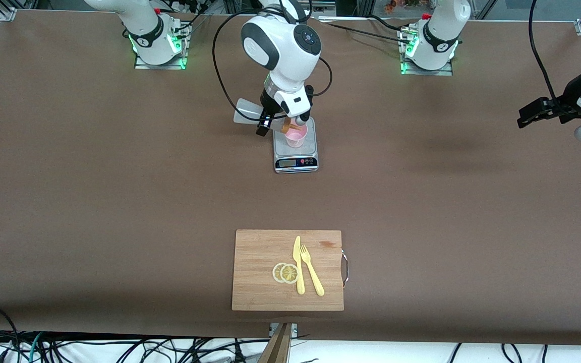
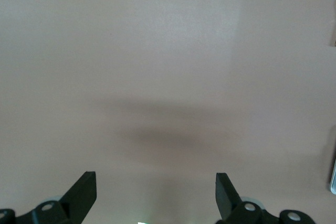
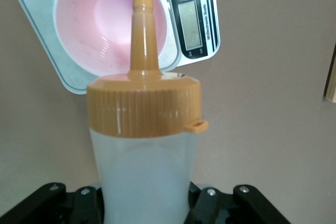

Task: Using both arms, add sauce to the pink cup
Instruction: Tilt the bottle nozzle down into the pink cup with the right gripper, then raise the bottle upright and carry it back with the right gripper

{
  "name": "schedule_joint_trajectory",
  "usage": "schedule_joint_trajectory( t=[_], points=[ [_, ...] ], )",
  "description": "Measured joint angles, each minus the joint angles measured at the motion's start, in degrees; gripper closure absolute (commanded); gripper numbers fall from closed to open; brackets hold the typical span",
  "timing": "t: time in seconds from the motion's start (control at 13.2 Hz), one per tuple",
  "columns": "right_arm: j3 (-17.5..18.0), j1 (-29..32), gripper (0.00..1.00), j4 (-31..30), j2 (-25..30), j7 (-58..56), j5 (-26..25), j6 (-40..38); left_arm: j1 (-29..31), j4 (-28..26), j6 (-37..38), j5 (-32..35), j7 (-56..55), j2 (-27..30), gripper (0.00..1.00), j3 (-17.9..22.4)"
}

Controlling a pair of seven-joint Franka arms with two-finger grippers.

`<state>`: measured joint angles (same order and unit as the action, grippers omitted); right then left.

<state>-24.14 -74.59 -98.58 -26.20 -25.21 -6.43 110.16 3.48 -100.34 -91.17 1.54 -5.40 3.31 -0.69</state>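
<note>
scale (image 1: pixel 296 154): display digits too small to read | pink cup (image 1: pixel 296 135): partly hidden under the right arm's wrist | left gripper (image 1: pixel 535 113): arm cut off by the front view's edge (wrist view shows only fingertips (image 2: pixel 84 192))

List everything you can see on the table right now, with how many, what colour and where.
squeeze bottle: one, whitish with orange cap, tipped, nozzle over the pink cup
pink cup: one, on the scale
scale: one, silver, mid-table
cutting board: one, wooden, nearer the front camera than the scale
lemon slices: two, yellow, on the board
knife: one, yellow, on the board
fork: one, yellow, beside the knife
right tool: shut on the squeeze bottle
left tool: open, waiting over bare table at the left arm's end
</note>
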Motion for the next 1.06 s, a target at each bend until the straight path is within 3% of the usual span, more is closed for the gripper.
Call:
schedule_joint_trajectory(
  t=[0.46, 1.06],
  points=[
    [-0.16, 0.44, 1.0, -4.15, 4.48, -1.26, 4.31, 8.41, 0.0, 0.0, 0.0, 0.0, 0.0, 0.0, 0.0, 0.0],
    [-1.33, 7.07, 1.0, -14.69, 14.78, -17.58, 15.99, 18.51, 0.01, 0.01, 0.0, 0.0, 0.0, 0.0, 0.0, 0.0]
  ],
)
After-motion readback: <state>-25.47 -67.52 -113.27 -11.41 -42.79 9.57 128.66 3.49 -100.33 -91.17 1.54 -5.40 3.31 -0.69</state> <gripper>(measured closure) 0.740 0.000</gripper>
